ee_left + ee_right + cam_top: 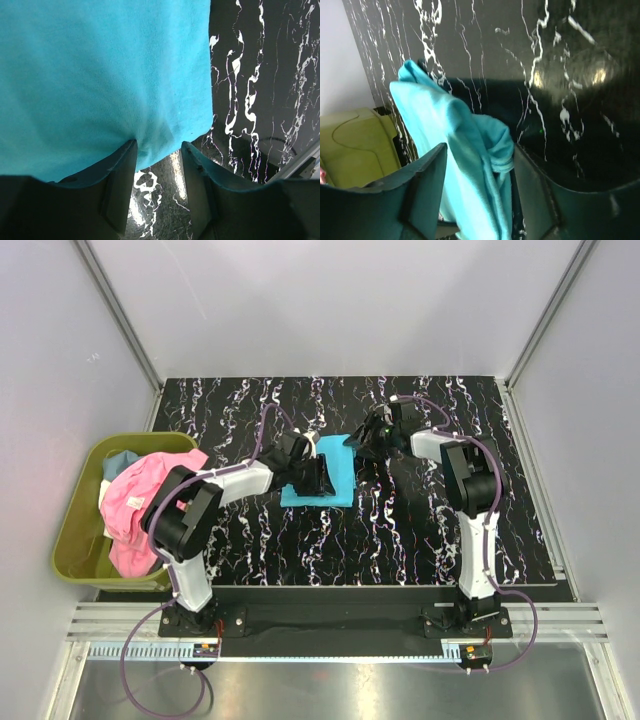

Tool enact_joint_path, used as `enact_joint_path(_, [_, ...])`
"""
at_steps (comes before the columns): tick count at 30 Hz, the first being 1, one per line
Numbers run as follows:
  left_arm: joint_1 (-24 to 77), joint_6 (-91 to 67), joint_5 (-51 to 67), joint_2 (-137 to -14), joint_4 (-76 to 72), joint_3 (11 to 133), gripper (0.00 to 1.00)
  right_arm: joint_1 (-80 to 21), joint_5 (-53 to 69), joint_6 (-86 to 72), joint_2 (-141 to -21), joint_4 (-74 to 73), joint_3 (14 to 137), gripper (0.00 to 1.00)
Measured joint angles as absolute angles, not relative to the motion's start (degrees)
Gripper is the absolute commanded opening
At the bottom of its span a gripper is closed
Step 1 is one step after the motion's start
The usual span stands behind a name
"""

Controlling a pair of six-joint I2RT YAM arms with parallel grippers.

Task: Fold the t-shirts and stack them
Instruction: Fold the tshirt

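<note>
A bright turquoise t-shirt (338,462) lies folded into a rectangle at the middle of the black marbled table. My left gripper (310,480) rests on its near left part. In the left wrist view its fingers stand open at the shirt's (100,75) hem, and bare table shows between them at my left gripper (159,145). My right gripper (368,443) is at the shirt's far right corner. In the right wrist view a bunched, raised fold of the shirt (460,145) fills the gap of my right gripper (480,155), whose jaws stand wide apart.
An olive-green bin (75,530) stands off the table's left edge, with a pink t-shirt (135,505) draped over its rim and a light blue one (120,462) behind it. The bin (355,150) also shows in the right wrist view. White walls enclose the table.
</note>
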State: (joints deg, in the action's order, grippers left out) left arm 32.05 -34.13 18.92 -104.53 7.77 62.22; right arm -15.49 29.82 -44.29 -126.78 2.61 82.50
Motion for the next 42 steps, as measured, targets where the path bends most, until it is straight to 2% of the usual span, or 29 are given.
enact_joint_path(4, [32.36, -33.74, 17.78, -104.64, 7.90, 62.22, 0.46, -15.42, 30.37, -43.90, -127.96, 5.63, 82.50, 0.51])
enact_joint_path(9, [33.21, -32.99, 16.12, -104.64, 7.99, 62.26, 0.46, -15.22, 31.62, -43.77, -129.80, 9.56, 82.48, 0.34])
enact_joint_path(14, [33.56, -32.80, 15.35, -104.64, 8.43, 62.57, 0.46, -14.98, 34.06, -44.71, -131.33, 14.70, 81.91, 0.26])
enact_joint_path(18, [33.67, -32.73, 15.03, -104.64, 8.67, 62.63, 0.46, -14.41, 35.70, -46.46, -131.63, 19.25, 80.55, 0.15])
enact_joint_path(22, [33.69, -32.77, 15.05, -104.64, 8.73, 62.67, 0.47, -13.52, 38.70, -47.59, -132.75, 21.89, 80.58, 0.14])
enact_joint_path(24, [33.69, -32.71, 15.20, -104.62, 10.48, 63.66, 0.49, -13.21, 40.86, -47.79, -133.82, 22.04, 81.71, 0.15])
enact_joint_path(27, [33.69, -31.86, 15.14, -103.83, 15.77, 66.24, 0.52, -12.95, 43.55, -47.35, -134.87, 21.17, 83.53, 0.29])
enact_joint_path(28, [33.69, -31.46, 15.09, -103.22, 18.20, 67.29, 0.52, -12.91, 44.45, -46.89, -135.09, 20.51, 84.47, 0.44])
enact_joint_path(30, [33.69, -30.52, 14.87, -101.30, 22.44, 69.25, 0.53, -12.84, 45.65, -46.13, -135.20, 19.20, 86.04, 0.55])
enact_joint_path(35, [32.88, -27.83, 14.39, -91.31, 29.21, 72.66, 0.55, -12.73, 46.48, -42.15, -135.09, 14.76, 89.14, 0.65])
enact_joint_path(42, [28.64, -24.62, 13.26, -74.46, 31.64, 72.40, 0.56, -12.73, 46.09, -34.17, -133.49, 5.04, 89.25, 0.70])
